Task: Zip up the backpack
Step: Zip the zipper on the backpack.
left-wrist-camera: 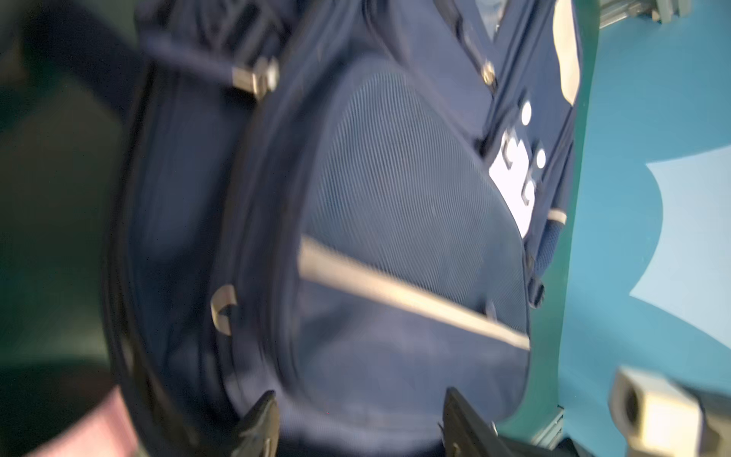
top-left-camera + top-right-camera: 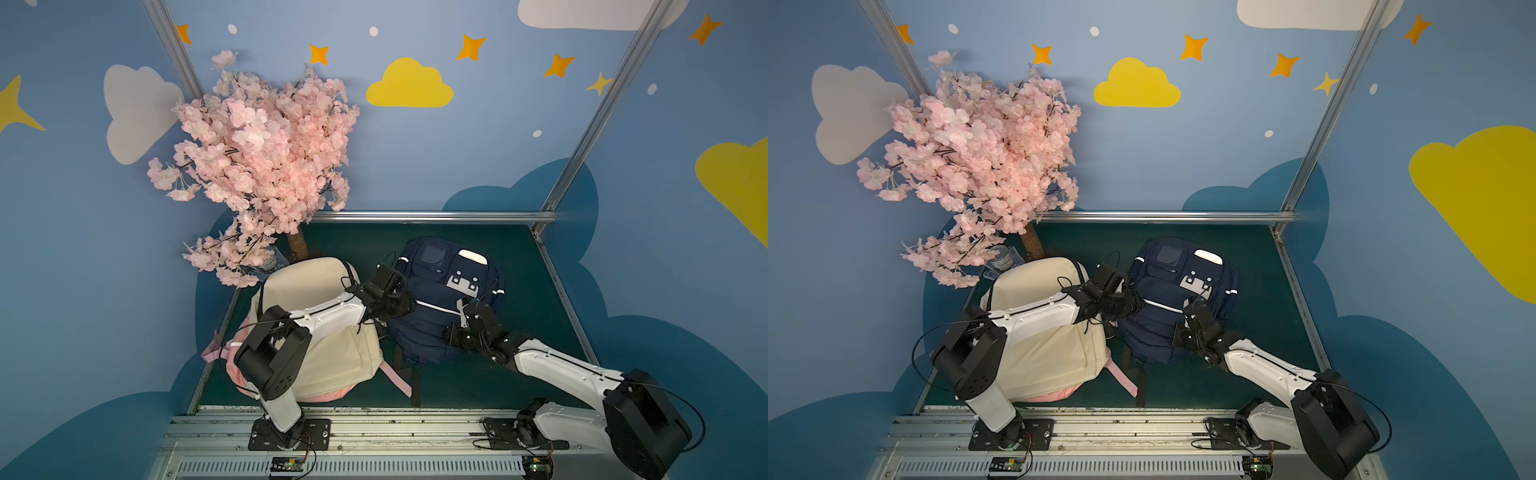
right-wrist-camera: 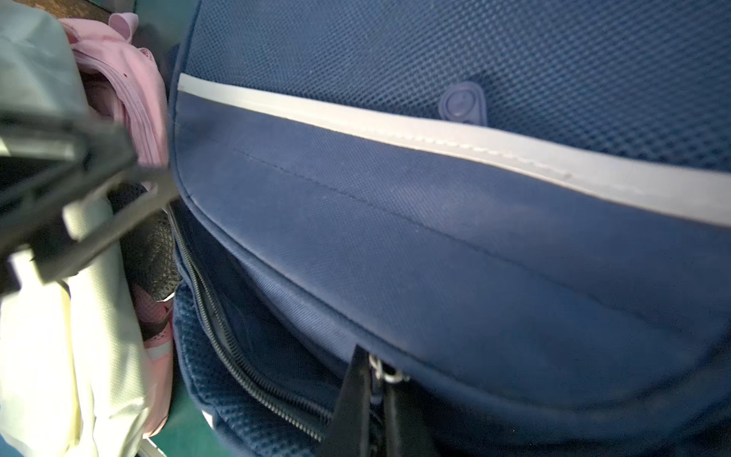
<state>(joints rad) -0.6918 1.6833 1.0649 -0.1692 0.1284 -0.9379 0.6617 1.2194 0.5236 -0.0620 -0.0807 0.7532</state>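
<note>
Where the navy backpack (image 2: pixel 432 328) lies on the green worktop (image 2: pixel 536 299), just beside a cream backpack (image 2: pixel 332 353), the right fingers (image 3: pixel 352 403) are pinched shut on the metal zipper pull (image 3: pixel 385 372) of its partly open zipper (image 3: pixel 221 336). Meanwhile the left fingers (image 1: pixel 259 423) stand apart above its front pocket (image 1: pixel 395 178); in that blurred view, whether they touch the fabric is hard to tell.

Blurred navy backpack (image 1: pixel 395 190) beyond parted end effector (image 1: pixel 360 391)
</note>
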